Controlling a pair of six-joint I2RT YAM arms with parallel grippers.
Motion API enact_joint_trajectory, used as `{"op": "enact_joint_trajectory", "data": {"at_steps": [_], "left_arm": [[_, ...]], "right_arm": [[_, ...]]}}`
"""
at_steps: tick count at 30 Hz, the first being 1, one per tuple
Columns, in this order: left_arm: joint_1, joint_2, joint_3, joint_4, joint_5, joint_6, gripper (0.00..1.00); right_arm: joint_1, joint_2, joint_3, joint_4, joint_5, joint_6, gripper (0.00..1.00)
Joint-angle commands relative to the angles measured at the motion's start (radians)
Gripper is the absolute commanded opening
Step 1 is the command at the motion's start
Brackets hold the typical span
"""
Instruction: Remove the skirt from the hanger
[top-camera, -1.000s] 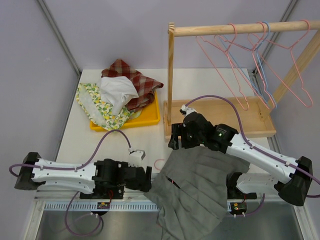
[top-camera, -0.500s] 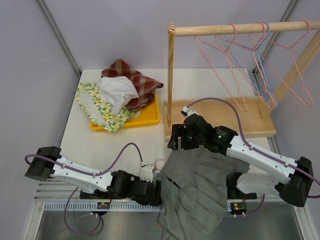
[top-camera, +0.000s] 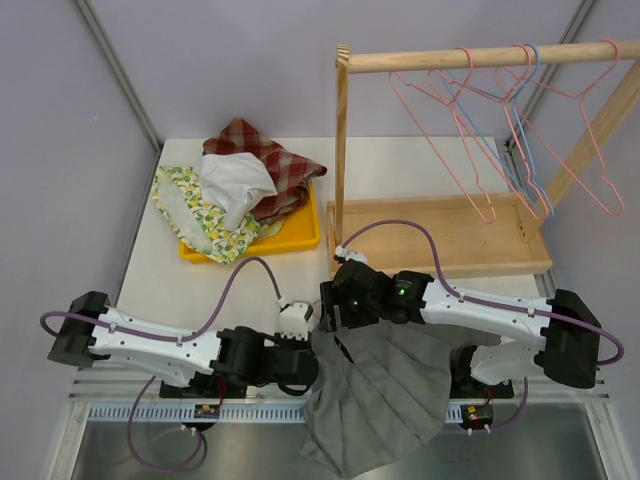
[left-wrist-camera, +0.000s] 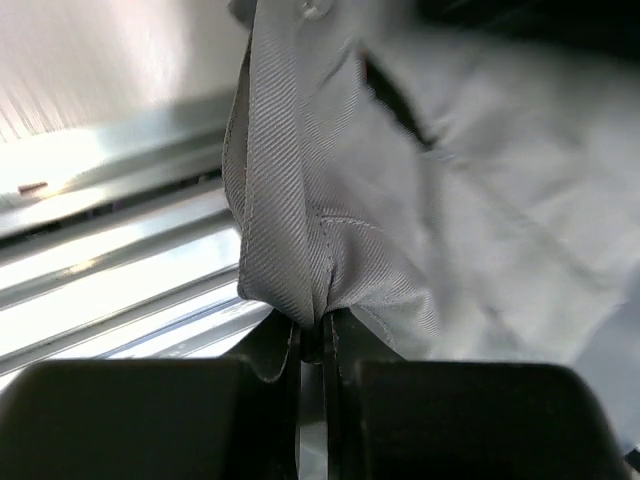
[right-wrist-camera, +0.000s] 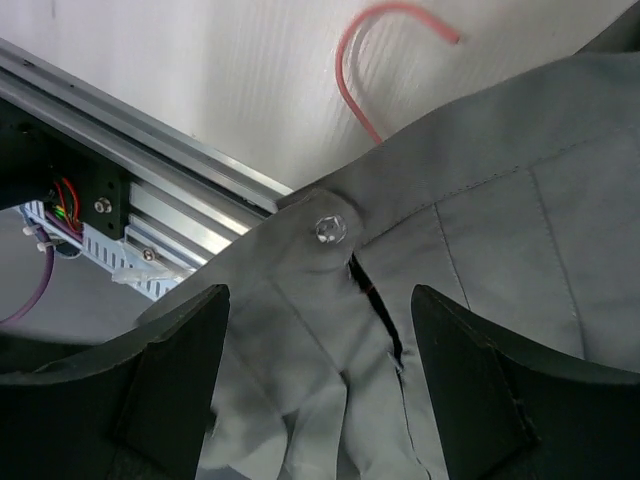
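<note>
Top view: grey pleated skirt (top-camera: 385, 395) lies lower centre of the frame, spread across the near edge of the white table (top-camera: 190, 285) and hanging over the metal rail toward the bottom edge. Its waist end points up-left, tucked between the two grippers.

Left gripper (top-camera: 306, 366) sits at the skirt's left edge, lower centre-left. Left wrist view: fingers pressed together at bottom centre (left-wrist-camera: 312, 335), a bunched fold of grey fabric (left-wrist-camera: 300, 250) pinched between them. Cloth rises from the pinch and fills the right and upper part of that frame.

Right gripper (top-camera: 336, 310) is over the waist end, just above the left one. Right wrist view: fingers stand wide apart (right-wrist-camera: 320, 385), one at lower left, one at lower right, the skirt (right-wrist-camera: 480, 240) lying between and beneath them, not gripped. A clear button (right-wrist-camera: 328, 228) shows on the waistband at centre. The pink hook of the hanger (right-wrist-camera: 350, 70) pokes out from under the waistband at upper centre, resting on the table.

Upper left of the top view: yellow tray (top-camera: 300, 240) heaped with clothes. Upper right: wooden rack (top-camera: 342, 150) with wire hangers (top-camera: 480, 150).
</note>
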Motion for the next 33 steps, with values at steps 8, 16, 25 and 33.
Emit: {"op": "enact_joint_trajectory", "data": {"at_steps": [8,16,25,33], "left_arm": [[-0.022,-0.05,0.136,-0.099,-0.149,0.218,0.0],[-0.161,0.146,0.28,-0.296,-0.259,0.178,0.0],[-0.163,0.246,0.556,-0.461,-0.381,0.294,0.0],[-0.098,0.353,0.637,-0.327,-0.352,0.468,0.0]], "right_arm": [[0.031,0.15,0.089,0.088,0.017,0.008,0.82],[0.031,0.283,0.466,-0.128,0.098,-0.135,0.83],[0.059,0.177,0.378,-0.247,0.058,-0.034,0.83],[0.108,0.054,0.233,-0.284,0.072,0.065,0.82]]}}
